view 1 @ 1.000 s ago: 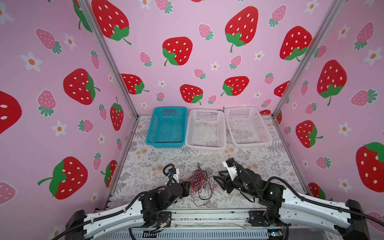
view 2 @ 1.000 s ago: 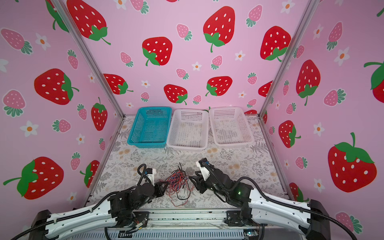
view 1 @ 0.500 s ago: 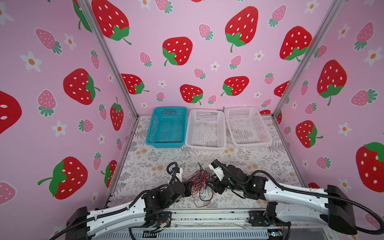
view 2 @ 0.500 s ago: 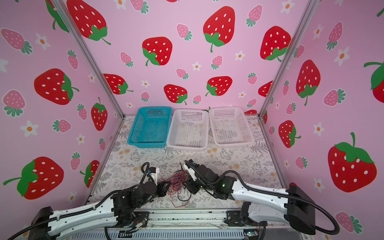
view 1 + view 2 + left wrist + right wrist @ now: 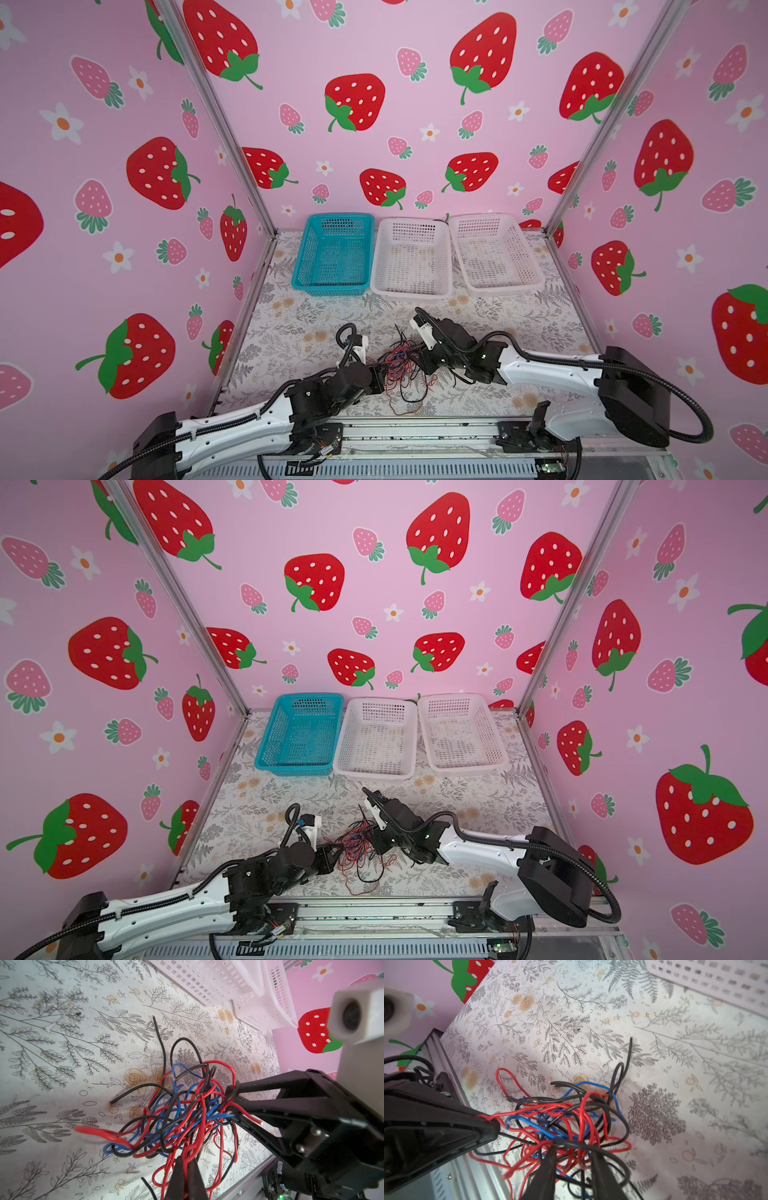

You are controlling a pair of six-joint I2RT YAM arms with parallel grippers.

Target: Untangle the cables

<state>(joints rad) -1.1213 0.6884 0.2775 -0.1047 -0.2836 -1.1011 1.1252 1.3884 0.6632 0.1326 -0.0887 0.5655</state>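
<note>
The cables (image 5: 401, 365) (image 5: 357, 845) lie as one knot of thin red, black and blue wires on the floral table near its front edge. My left gripper (image 5: 185, 1159) (image 5: 380, 374) is shut on red strands at the knot's left side, and in the right wrist view its tip (image 5: 492, 1128) shows a red wire pinched. My right gripper (image 5: 574, 1149) (image 5: 417, 359) is pushed into the knot's right side. Its fingers (image 5: 550, 1159) stand apart, with red, blue and black wires running between them. The right wrist view shows the same gap at its tips (image 5: 231, 1099).
Three baskets stand in a row at the back: a blue basket (image 5: 330, 289), a white basket (image 5: 409, 293) and a second white basket (image 5: 505, 286). A metal rail (image 5: 415, 432) runs along the table's front edge. Pink walls close in the left, right and back.
My right arm has swung left into the knot and its jaws have narrowed around the wires. My left gripper stays shut on the red strands, barely moved.
</note>
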